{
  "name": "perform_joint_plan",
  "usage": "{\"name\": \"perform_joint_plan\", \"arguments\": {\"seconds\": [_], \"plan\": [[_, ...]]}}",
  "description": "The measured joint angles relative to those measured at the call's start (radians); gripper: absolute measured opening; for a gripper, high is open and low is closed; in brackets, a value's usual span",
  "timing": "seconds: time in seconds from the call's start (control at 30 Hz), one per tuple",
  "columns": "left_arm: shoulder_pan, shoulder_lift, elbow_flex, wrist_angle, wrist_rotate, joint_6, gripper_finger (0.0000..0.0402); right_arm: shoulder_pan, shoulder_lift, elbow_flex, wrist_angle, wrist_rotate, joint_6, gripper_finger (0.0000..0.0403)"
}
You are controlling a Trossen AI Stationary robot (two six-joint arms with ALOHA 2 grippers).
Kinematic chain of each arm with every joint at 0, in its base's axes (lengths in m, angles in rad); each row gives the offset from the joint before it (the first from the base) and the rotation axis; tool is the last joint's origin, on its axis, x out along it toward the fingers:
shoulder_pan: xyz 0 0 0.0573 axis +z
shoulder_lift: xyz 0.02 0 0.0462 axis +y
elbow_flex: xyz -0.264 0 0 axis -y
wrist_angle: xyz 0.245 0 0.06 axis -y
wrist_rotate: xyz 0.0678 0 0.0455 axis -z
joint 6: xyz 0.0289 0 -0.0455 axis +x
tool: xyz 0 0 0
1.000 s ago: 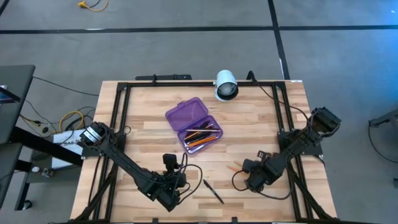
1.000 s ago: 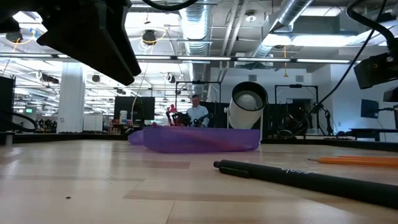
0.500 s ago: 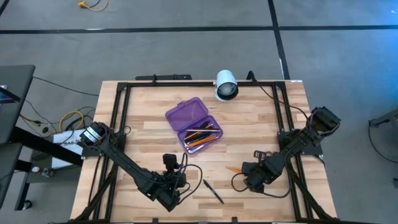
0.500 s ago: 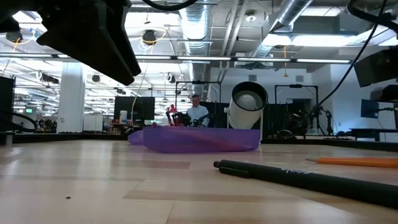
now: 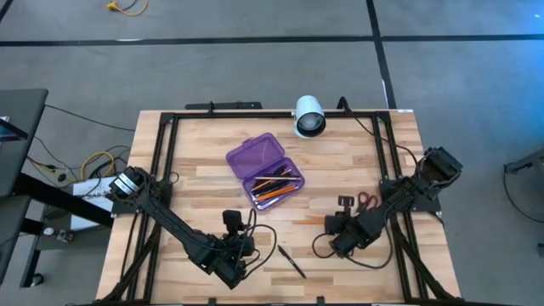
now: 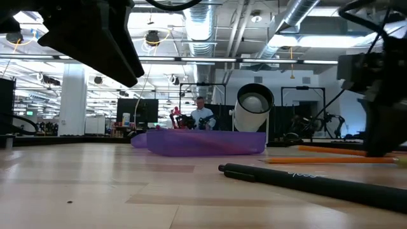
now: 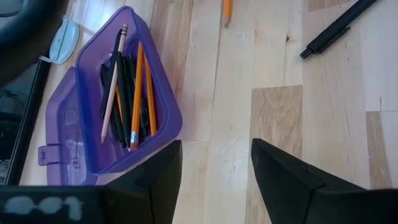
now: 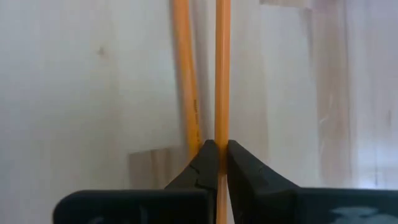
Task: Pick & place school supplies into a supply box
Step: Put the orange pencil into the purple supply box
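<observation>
**Right tool clamps a pencil as the arm shifts toward the bench middle**

The wooden bench (image 5: 212, 178) carries the open purple supply box (image 5: 265, 170) at its middle, lid flung back toward the far-left, tray holding orange pencils and black pens (image 7: 127, 87). The white cylindrical lamp (image 5: 308, 116) lies at the far edge. The left arm sits at the near edge, left tool (image 7: 214, 177) part open and empty, looking toward the box. A black pen (image 5: 292, 261) lies loose just right of it.

Since a second ago, the right arm has slid a little toward the bench centre, and the right tool (image 8: 217, 163) has gone from part open to pinched tight on an orange pencil (image 8: 222, 68). A second orange pencil (image 8: 185, 74) lies on the wood right beside the held one. The small scissors (image 5: 368, 201), covered by the arm earlier, now show beside it. The left arm, box and pen have not moved.

From above, the right tool's tips and the pencil are hard to make out against the dark arm. In the low view the box is a thin purple strip, its contents hidden, and the right arm is cut off at the frame edge.
</observation>
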Motion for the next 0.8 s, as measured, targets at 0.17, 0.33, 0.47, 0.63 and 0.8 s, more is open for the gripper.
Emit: {"name": "perform_joint_plan", "arguments": {"seconds": [0.17, 0.33, 0.47, 0.63, 0.8], "plan": [[0.000, 0.000, 0.000, 0.000, 0.000, 0.001, 0.0185, -0.013, -0.002, 0.001, 0.008, 0.033, 0.000, 0.0001], [0.000, 0.000, 0.000, 0.000, -0.002, 0.001, 0.0185, -0.006, -0.003, 0.003, 0.009, 0.067, 0.000, 0.0001], [0.000, 0.000, 0.000, 0.000, -0.003, 0.001, 0.0185, -0.004, -0.003, 0.012, 0.007, 0.083, 0.000, 0.0001], [0.000, 0.000, 0.000, 0.000, -0.002, 0.001, 0.0185, -0.003, -0.004, 0.063, -0.004, 0.143, -0.047, 0.0001], [-0.003, 0.000, 0.000, -0.012, 0.000, -0.015, 0.0185, -0.019, -0.005, 0.131, -0.020, 0.199, -0.136, 0.0000]]}}
